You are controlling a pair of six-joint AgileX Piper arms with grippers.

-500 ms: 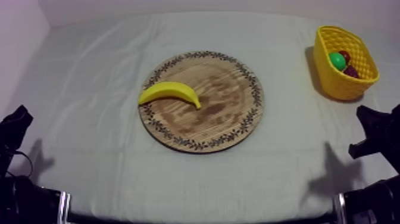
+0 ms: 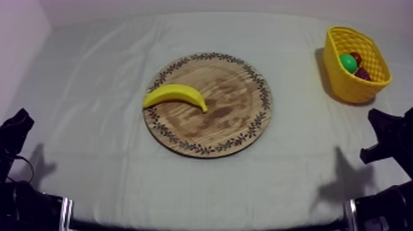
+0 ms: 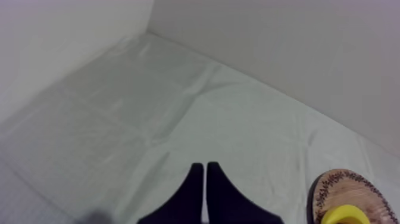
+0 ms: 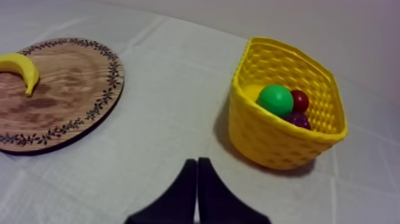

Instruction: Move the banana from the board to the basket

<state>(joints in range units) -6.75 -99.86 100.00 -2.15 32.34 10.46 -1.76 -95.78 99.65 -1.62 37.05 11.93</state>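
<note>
The worktop (image 2: 92, 92) lies under a grey-white cloth, creased in places. Near its middle sits the round wooden board (image 2: 230, 113), flat on the cloth, with a dark leaf pattern round its rim. Well apart from it, at the far right of the worktop, stands the yellow basket (image 2: 347, 89), upright, its latticed walls flaring toward the top.

Both arms sit low at the near edge in the top view, one at each side, far from the board. The left gripper (image 3: 205, 170) has its two black fingers pressed together as a narrow wedge with nothing between them, over bare cloth, the board's rim off to one side. The right gripper (image 4: 197, 162) is likewise closed on nothing, its fingers together, over the cloth in front of the basket.

The banana (image 2: 175, 95) rests on the left part of the board, untouched, one end reaching the patterned rim and the other pointing toward the board's middle.

Inside the basket lie a green fruit (image 4: 275, 99), a small red fruit (image 4: 299, 100) touching it, and a dark purple piece (image 4: 297, 120) just beside both.
</note>
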